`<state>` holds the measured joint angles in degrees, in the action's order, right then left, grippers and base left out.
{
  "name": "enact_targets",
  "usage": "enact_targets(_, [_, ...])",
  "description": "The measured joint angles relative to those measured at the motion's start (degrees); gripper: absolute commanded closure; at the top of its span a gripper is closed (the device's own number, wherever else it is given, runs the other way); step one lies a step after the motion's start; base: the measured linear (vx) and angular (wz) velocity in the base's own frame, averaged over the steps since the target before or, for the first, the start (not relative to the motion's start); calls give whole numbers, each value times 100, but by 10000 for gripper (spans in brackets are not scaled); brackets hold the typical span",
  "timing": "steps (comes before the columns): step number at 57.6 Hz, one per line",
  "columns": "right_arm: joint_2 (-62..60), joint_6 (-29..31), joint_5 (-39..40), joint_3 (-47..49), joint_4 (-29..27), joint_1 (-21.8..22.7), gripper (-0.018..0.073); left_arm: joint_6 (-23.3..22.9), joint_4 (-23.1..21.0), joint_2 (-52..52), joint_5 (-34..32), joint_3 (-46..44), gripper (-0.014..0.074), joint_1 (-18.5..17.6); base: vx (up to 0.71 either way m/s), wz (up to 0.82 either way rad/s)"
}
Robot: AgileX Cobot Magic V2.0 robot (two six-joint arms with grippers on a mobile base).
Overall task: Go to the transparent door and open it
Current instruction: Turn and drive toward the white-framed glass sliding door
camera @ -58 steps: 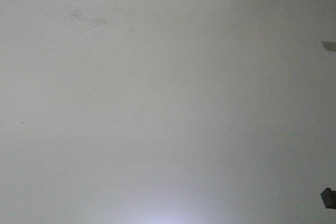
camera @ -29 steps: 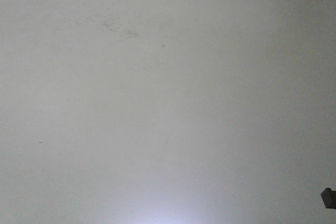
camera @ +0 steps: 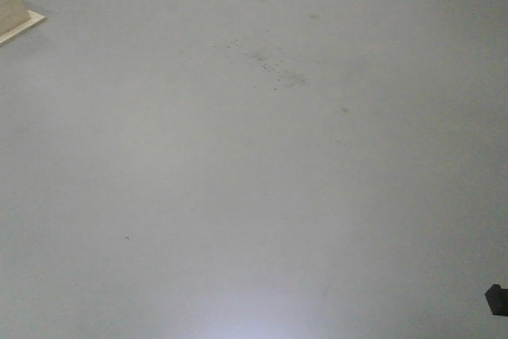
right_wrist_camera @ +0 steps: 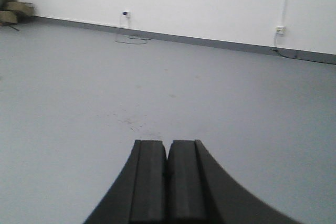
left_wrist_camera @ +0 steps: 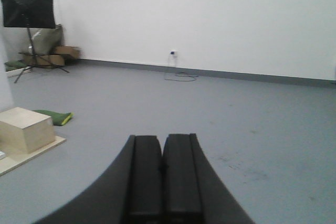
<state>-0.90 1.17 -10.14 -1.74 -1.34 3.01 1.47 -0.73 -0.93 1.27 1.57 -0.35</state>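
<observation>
- Left gripper (left_wrist_camera: 163, 148): clenched, fingers pressed together, grasping nothing.
- Right gripper (right_wrist_camera: 168, 150): clenched the same way, grasping nothing.
- Transparent door: you cannot locate it, as no view shows it.
- Both wrist views show you grey floor (right_wrist_camera: 157, 77) running to a white wall (left_wrist_camera: 210, 14).
- At the left of the left wrist view, a pale wooden box (left_wrist_camera: 26, 129) stands on a board (left_wrist_camera: 37, 153), with a green cushion (left_wrist_camera: 52, 116) just beyond.

Text: none legible | labels, brands, numbers, signs: none legible | views checked: front-facing, left wrist, right wrist
</observation>
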Motion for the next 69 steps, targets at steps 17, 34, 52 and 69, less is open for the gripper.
enact_targets(17, [0,0,0,0,0,0,564,0,0,0,0,0,602,0,55,61])
enact_targets(34, [0,0,0,0,0,0,564,0,0,0,0,0,602,0,55,50])
enact_targets(52, [0,0,0,0,0,0,564,0,0,0,0,0,602,0,52,51])
enact_targets(69, [0,0,0,0,0,0,564,0,0,0,0,0,602,0,50,57])
